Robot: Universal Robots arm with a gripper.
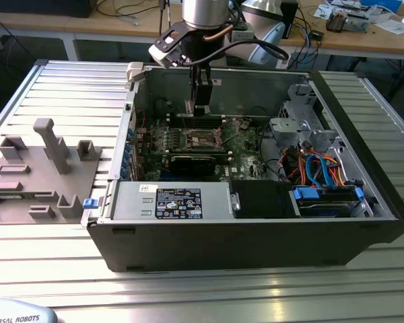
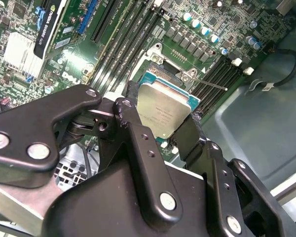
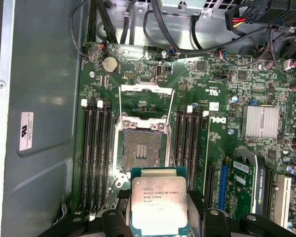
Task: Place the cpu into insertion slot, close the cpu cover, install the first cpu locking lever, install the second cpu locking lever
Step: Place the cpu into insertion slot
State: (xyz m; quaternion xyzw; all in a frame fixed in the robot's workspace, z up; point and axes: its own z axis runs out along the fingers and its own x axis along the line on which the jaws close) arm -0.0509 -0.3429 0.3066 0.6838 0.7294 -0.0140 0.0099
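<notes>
My gripper (image 1: 200, 109) hangs inside the open computer case, over the motherboard. It is shut on the cpu (image 3: 159, 202), a flat square chip with a silver-grey top, gripped by two opposite edges between the black fingers (image 2: 130, 114). The cpu (image 2: 164, 109) hovers just off the insertion slot (image 3: 142, 147), beside it rather than over it. The slot lies bare with its contact field showing. The cpu cover (image 3: 145, 88), a thin metal frame with a square window, is swung open beyond the slot. A thin wire locking lever (image 2: 209, 85) stands released beside the socket.
Rows of memory slots (image 3: 96, 148) flank the socket on both sides. A graphics card (image 3: 241, 173) and heatsink (image 3: 260, 121) lie nearby. Cables (image 1: 316, 168) and drive bays fill the case at the exterior view's right. A grey fixture (image 1: 44, 168) sits on the table at its left.
</notes>
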